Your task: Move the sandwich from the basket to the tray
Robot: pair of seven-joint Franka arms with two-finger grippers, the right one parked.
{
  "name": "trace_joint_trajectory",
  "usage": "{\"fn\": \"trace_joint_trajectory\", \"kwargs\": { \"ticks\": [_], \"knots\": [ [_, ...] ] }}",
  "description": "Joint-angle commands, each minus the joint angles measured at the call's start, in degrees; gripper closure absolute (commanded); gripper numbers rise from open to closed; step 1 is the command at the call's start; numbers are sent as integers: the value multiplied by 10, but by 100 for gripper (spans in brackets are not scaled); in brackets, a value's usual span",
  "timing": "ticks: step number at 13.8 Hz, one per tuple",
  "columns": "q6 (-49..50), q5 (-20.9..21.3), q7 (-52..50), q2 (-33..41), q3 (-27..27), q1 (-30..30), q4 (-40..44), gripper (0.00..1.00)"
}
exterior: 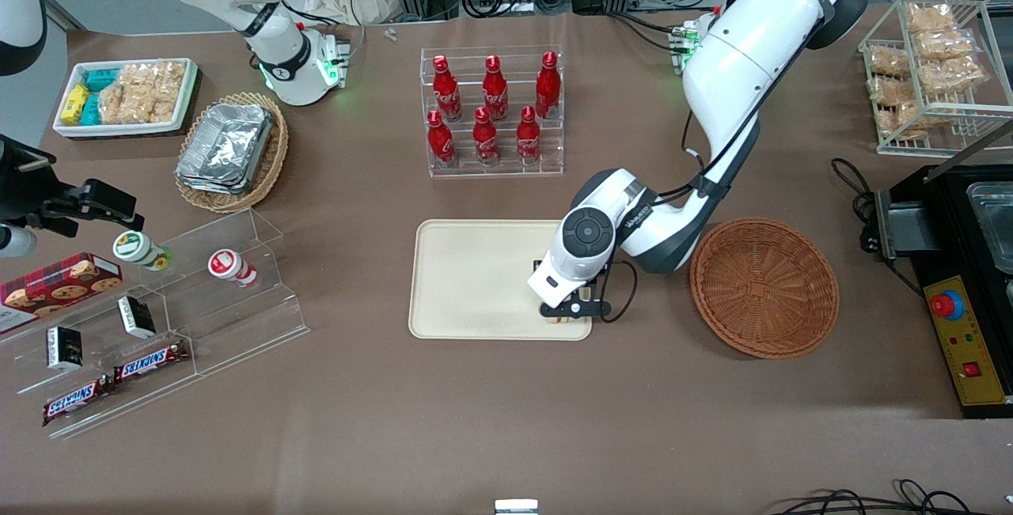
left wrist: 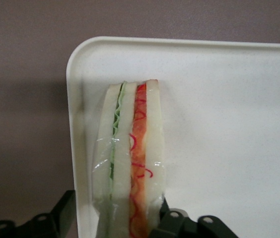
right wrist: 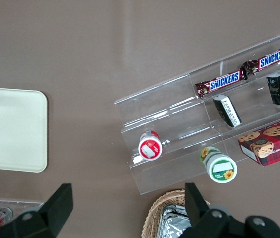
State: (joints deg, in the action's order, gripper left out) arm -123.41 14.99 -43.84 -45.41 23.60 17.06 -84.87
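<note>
one hand grips the sandwich on the tray, brown table around it.

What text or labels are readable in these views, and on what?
"SNICKERS": on two bars on the clear acrylic shelf.
Red bottles: white script, too small to read.
Cookie box, cups and dark packets: print unreadable.
Sandwich in the gripper over the tray: no text.

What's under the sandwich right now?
The tray, near its corner; the sandwich sits between the gripper fingers. Whether it touches the tray is hidden. The basket holds nothing.
</note>
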Motion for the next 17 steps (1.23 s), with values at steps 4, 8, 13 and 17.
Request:
{"fn": "trace_joint_trajectory", "kwargs": {
  "ticks": [4, 8, 13, 17],
  "knots": [
    [33, 4, -11, 16, -4, 1, 35, 0],
    [145, 2, -11, 68, -2, -23, 65, 0],
    [243, -50, -6, 188, -3, -70, 46, 0],
    [252, -80, 2, 296, -2, -136, -25, 0]
  ]
}}
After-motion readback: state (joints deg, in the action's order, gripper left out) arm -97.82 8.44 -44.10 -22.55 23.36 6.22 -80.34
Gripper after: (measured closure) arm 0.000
